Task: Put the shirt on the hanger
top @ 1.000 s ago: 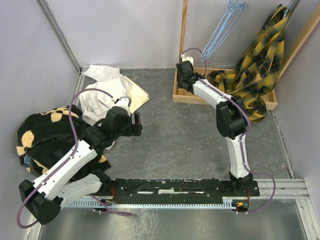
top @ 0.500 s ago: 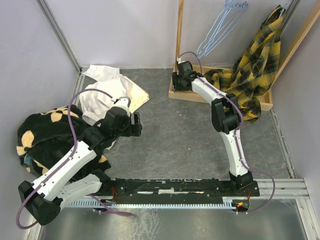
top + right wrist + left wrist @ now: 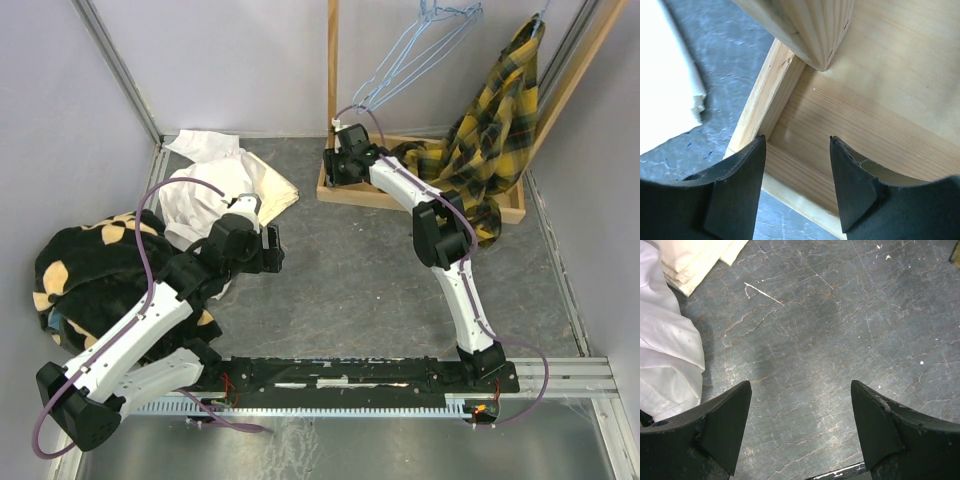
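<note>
The yellow and black plaid shirt (image 3: 488, 135) hangs from the top right of a wooden rack, and its lower part lies bunched in the rack's base. The thin light-blue wire hanger (image 3: 415, 55) hangs at the rack's top left, with another like it beside it. My right gripper (image 3: 335, 165) is open at the left corner of the base; in the right wrist view its fingers (image 3: 796, 145) straddle bare wood with nothing between them. My left gripper (image 3: 272, 248) stands open over the grey floor, far from the shirt, empty in its own view (image 3: 800, 390).
The rack's base frame (image 3: 345, 192) and left post (image 3: 331, 60) stand at the back right; the post's foot (image 3: 810, 30) is just beyond my right fingers. A white garment (image 3: 215, 185) (image 3: 665, 355) and a black fleece with tan patches (image 3: 90, 265) lie at the left.
The wooden rack, with shirt and hangers, has slid to the left, and my right gripper moved left with it while its jaws opened wider. The left arm has stayed still.
</note>
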Robot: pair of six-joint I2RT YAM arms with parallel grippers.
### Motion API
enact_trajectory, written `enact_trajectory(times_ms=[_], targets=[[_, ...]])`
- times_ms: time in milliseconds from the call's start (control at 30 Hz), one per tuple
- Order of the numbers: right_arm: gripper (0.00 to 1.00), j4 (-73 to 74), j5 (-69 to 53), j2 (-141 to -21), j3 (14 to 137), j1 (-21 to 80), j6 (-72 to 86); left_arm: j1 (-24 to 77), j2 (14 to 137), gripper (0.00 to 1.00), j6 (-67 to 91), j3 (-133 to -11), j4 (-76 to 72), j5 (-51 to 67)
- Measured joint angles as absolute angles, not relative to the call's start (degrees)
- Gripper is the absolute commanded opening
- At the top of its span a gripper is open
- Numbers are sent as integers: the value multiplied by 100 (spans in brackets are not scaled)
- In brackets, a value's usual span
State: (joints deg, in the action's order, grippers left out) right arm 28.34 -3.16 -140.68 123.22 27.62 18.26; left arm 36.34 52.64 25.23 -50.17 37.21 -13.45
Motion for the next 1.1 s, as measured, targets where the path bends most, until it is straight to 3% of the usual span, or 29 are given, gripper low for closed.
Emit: enact_trajectory(times_ms=[200,500,667,900,1100], targets=[[68,2696,-261,-13867,12031,3153,1636,3634,5264,86,2526,-5017,3721,-1345],[74,2045,794,-11745,9878,3667,1155,3634,5231,87,2523,-5017,3717,-1345],[76,1476,1264,-10923,8899,4101,847,3634,5234,96,2523,-5017,3715,-1400],[79,1114,1806,-10084,6794,5089,904,3634,5046,99,2521,-5006,3664,-1588],[83,1315,2958,-8624,4722,5113,2322,3634,4766,98,2523,-4834,3583,-1658]])
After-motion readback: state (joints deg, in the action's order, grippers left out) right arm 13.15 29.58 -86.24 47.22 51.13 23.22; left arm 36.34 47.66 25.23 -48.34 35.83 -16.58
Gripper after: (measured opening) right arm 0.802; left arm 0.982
